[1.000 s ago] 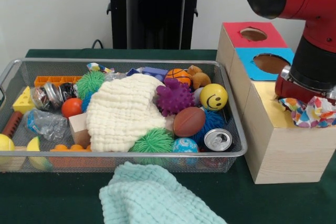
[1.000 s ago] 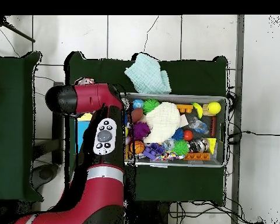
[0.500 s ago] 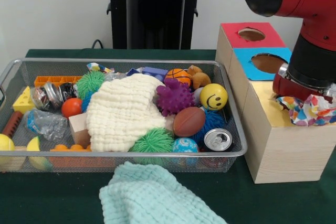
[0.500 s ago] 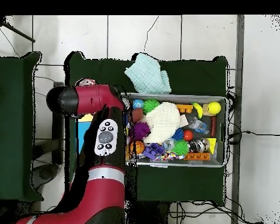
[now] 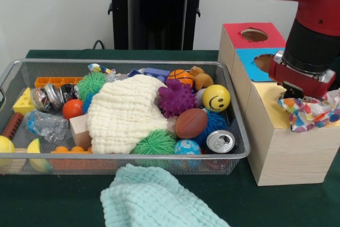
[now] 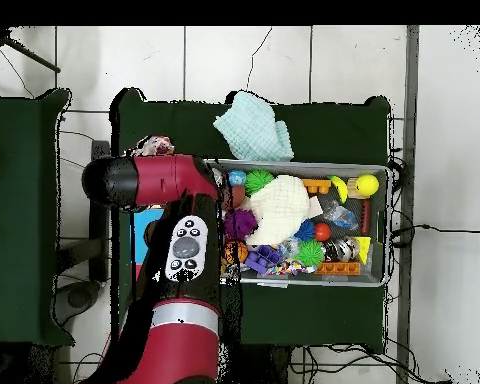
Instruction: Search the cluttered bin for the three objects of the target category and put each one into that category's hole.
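Front view, left to centre: wire bin crowded with toys. Cream knitted cloth heaped mid-bin; purple spiky ball, yellow smiley ball, brown toy football, drink can toward bin's right end. Mint cloth on table at lower centre, outside bin.

Right: wooden box with red, blue, yellow hole sections. Gripper over yellow section, clamped on crumpled multicoloured wrapper, which hangs at box's right edge.

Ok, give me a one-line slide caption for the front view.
Sawyer gripper holds a crumpled colourful wrapper over the yellow-topped wooden box, beside a cluttered wire bin of toys.
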Tool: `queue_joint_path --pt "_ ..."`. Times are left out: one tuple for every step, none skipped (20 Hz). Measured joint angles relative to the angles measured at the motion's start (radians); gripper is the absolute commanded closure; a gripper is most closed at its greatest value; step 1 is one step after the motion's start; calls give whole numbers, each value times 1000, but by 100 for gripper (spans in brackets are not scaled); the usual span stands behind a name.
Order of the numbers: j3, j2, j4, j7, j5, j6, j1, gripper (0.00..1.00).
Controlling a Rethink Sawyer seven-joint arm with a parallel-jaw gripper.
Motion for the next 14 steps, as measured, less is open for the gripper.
queue_joint_path --pt "0 -8 5 0 -1 0 0 100" --pt "0 -15 9 0 -1 0 -1 100" --pt "-1 -19 10 0 -2 0 -1 100" --pt "-1 -29 11 0 -2 0 -2 100" --pt "-1 -33 11 0 -2 0 -2 100" --pt "-1 -43 11 0 -2 0 -5 100" --pt "-1 -50 11 0 -2 0 -7 100" --pt "-1 -56 11 0 -2 0 -11 100" --pt "-1 -63 11 0 -2 0 -16 100" --pt "-1 -68 11 0 -2 0 -19 100" --pt "-1 -75 11 0 -2 2 -24 100" --pt "-1 -77 11 0 -2 4 -26 100" --pt "-1 -81 11 0 -2 8 -28 100" --pt "-1 -83 10 0 -2 12 -29 100"
